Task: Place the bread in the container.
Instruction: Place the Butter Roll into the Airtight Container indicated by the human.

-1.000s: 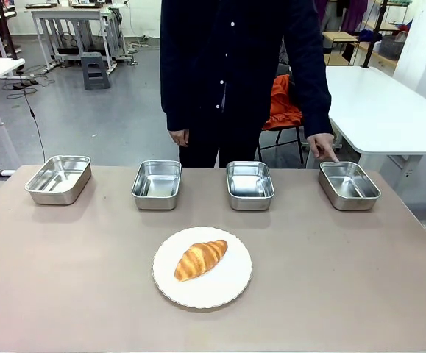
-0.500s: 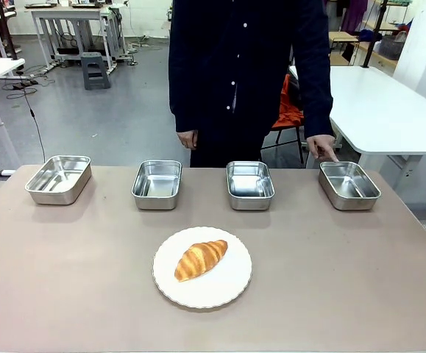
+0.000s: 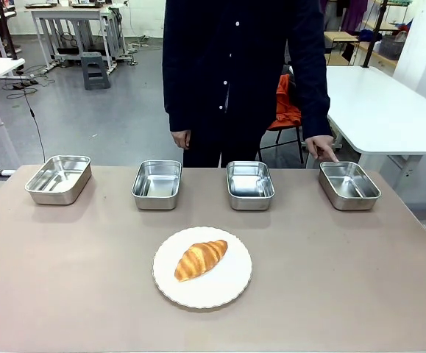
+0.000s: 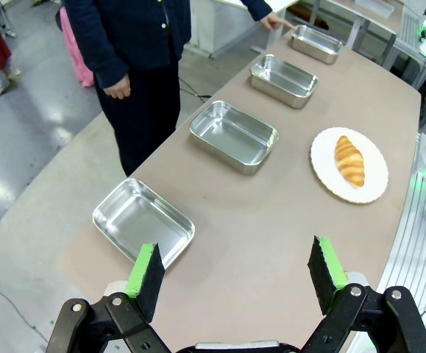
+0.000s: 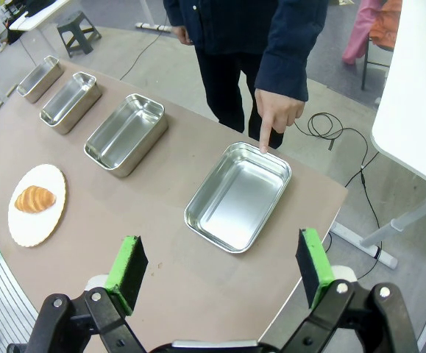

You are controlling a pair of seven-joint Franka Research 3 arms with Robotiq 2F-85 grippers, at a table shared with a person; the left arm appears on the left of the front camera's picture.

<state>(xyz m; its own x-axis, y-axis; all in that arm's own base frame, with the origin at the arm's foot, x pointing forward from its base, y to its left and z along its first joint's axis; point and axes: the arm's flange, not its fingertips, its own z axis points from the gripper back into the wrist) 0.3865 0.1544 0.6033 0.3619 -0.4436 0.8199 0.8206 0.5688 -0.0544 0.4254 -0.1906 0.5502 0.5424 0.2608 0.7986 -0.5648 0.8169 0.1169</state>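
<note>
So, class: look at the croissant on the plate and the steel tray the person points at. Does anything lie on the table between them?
Nothing visible does. Bare table runs from the croissant on its white plate to the rightmost tray. The person's finger is at that tray's far rim, off the path.

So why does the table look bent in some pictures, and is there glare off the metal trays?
Front view: the table edges run straight, light is soft, shadows faint. Left wrist view: the wide lens bows the table edge into an arc; the bread is sharp. Right wrist view: same bowing; the container at the person's hand shows pale reflections, no harsh glare.
</note>
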